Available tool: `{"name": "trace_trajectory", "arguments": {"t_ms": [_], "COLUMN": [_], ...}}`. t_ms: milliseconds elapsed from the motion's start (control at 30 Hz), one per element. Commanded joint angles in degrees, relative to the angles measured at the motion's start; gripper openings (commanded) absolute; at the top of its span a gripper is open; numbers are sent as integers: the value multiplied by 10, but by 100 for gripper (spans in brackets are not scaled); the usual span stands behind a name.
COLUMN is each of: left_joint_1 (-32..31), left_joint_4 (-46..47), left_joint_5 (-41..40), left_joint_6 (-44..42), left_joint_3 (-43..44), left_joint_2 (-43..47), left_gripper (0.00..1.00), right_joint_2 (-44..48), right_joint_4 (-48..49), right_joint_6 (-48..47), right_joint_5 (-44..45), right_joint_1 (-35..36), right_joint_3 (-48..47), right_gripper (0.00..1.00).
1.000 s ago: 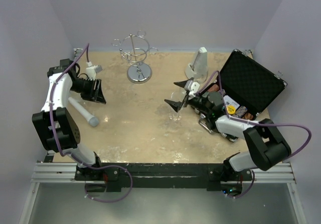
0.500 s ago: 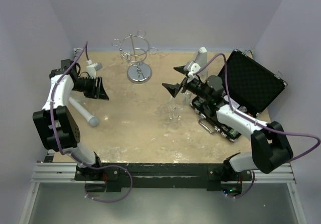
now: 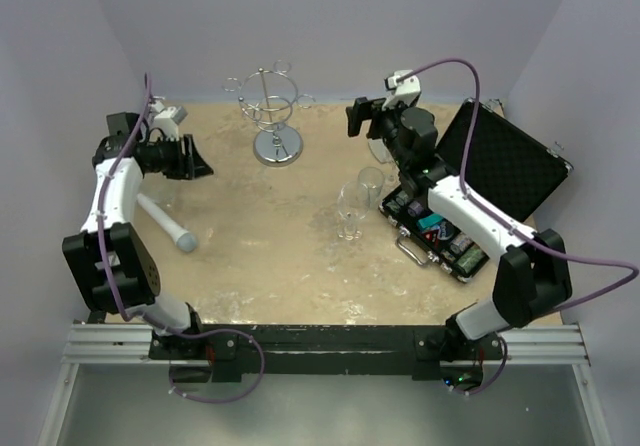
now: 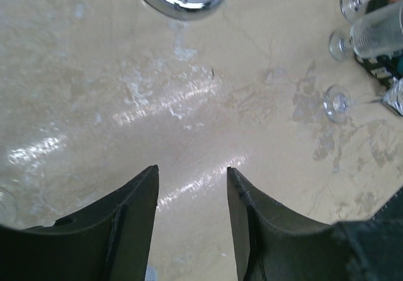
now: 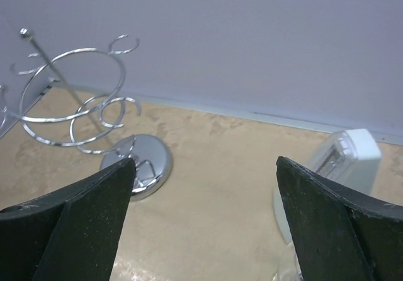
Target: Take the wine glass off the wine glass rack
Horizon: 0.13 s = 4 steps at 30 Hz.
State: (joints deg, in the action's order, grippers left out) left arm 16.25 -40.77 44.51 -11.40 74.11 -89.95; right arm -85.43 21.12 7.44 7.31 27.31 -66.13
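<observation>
Rack [image 5: 148,161] ahead-left of right tool [image 5: 204,161], jaws wide, empty, left tool [image 4: 192,171] half-open

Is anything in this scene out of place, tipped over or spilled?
Nothing is spilled or tipped. The wine glass rack stands upright with no glass hanging on it; clear glasses stand beside the open case. A grey-tipped rod lies flat at left.
</observation>
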Motion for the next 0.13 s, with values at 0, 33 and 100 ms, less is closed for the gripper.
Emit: {"name": "trace_trajectory", "arguments": {"t_ms": [0, 33, 100], "left_joint_1": [11, 11, 12], "left_joint_4": [128, 143, 167], "left_joint_5": [-20, -28, -41], "left_joint_6": [45, 50, 63], "left_joint_3": [-10, -12, -10], "left_joint_2": [41, 43, 48], "left_gripper": [52, 52, 53], "right_joint_2": [-8, -12, -11], "right_joint_4": [-24, -25, -21], "right_joint_6": [2, -1, -6], "right_joint_5": [104, 111, 109], "right_joint_1": [-1, -1, -1], "right_joint_3": [-58, -65, -70], "right_gripper": [99, 98, 99]}}
